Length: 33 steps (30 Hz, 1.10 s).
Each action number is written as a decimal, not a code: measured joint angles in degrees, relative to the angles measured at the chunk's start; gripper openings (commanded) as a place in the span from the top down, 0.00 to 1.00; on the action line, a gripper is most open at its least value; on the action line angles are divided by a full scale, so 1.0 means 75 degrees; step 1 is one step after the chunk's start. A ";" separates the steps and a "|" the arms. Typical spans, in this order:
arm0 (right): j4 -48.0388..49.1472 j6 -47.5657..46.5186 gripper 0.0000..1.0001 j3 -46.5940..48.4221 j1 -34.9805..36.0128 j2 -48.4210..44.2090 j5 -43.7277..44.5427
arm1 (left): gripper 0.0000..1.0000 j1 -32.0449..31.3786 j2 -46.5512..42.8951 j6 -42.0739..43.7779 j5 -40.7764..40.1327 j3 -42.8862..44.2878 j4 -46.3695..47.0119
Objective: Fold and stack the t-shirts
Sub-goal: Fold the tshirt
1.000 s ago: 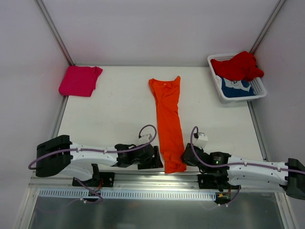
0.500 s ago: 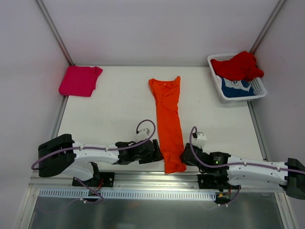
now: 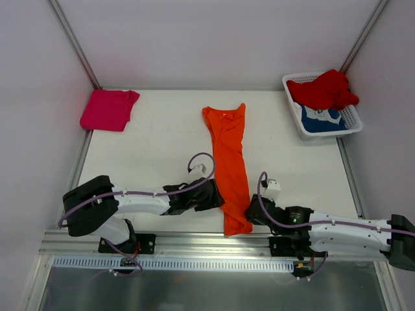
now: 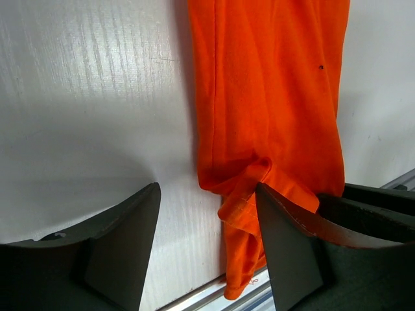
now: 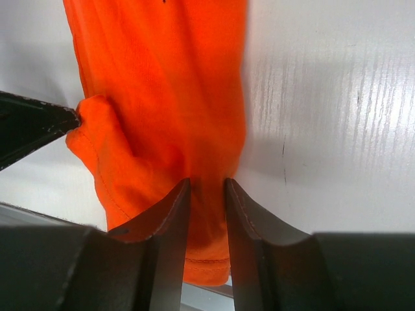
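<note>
The bright orange t-shirt (image 3: 228, 149) lies as a long narrow strip down the table's middle, its hem at the near edge. My left gripper (image 3: 217, 196) is open at the strip's left edge near the hem; in the left wrist view (image 4: 207, 194) a bunched fold of the orange cloth (image 4: 266, 97) sits between the jaws, by the right finger. My right gripper (image 3: 249, 211) is shut on the hem's right side; the orange cloth (image 5: 162, 84) is pinched between its jaws (image 5: 207, 184). The magenta-pink t-shirt (image 3: 108, 109) lies folded at the far left. The red t-shirt (image 3: 324, 89) and blue t-shirt (image 3: 321, 120) lie crumpled.
The white lattice basket (image 3: 355, 120) at the far right holds the red and blue shirts. A metal rail runs along the table's near edge, just under the orange hem. Walls stand on the left, back and right.
My left gripper has moved away from the near edge, up along the strip's left edge. The right gripper has stayed put at the hem.
</note>
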 measured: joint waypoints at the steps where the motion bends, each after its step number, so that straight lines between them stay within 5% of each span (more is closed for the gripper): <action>1: 0.0012 -0.0009 0.69 0.0000 0.0003 0.0020 -0.0003 | 0.41 0.0000 0.0061 0.0029 0.0006 0.0038 0.0009; 20: 0.0119 -0.0058 0.69 0.0000 0.0003 0.0044 -0.0029 | 0.42 -0.0519 0.0204 0.0085 0.0079 0.0592 -0.0350; 27: 0.0085 -0.0058 0.70 0.0000 0.0003 -0.0198 -0.0017 | 0.71 -0.0519 0.0627 0.0262 0.0079 0.0988 -0.0341; 30: 0.0032 -0.0058 0.70 -0.0003 0.0003 -0.0361 0.0006 | 0.96 -0.0519 0.0892 0.0294 0.0105 0.1040 -0.0335; 33: -0.0006 -0.0058 0.70 -0.0017 0.0003 -0.0458 0.0012 | 1.00 -0.0519 0.0991 0.0306 0.0204 0.1040 -0.0338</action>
